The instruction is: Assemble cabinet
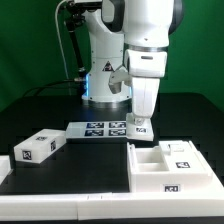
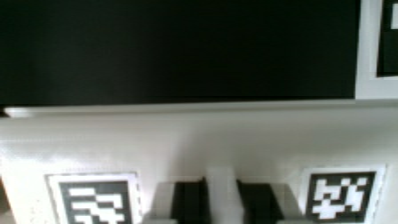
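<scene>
The cabinet frame [image 1: 170, 168], a white box with open inner compartments and a tag on its front, lies at the exterior view's right. A white tagged block [image 1: 35, 148] lies at the left. My gripper [image 1: 140, 119] is down at the table, just behind the frame, on a small white tagged piece [image 1: 141, 127]. In the wrist view that piece [image 2: 196, 140] fills the lower half, with a tag on each side of my gripper [image 2: 221, 200]. The dark fingers [image 2: 185, 202] stand close together with a thin white rib of the piece between them.
The marker board [image 1: 100, 127] lies flat beside the gripper, toward the exterior view's left. The robot base [image 1: 100, 90] stands behind it. A white table rim [image 1: 60, 205] runs along the front. A black mat covers the table.
</scene>
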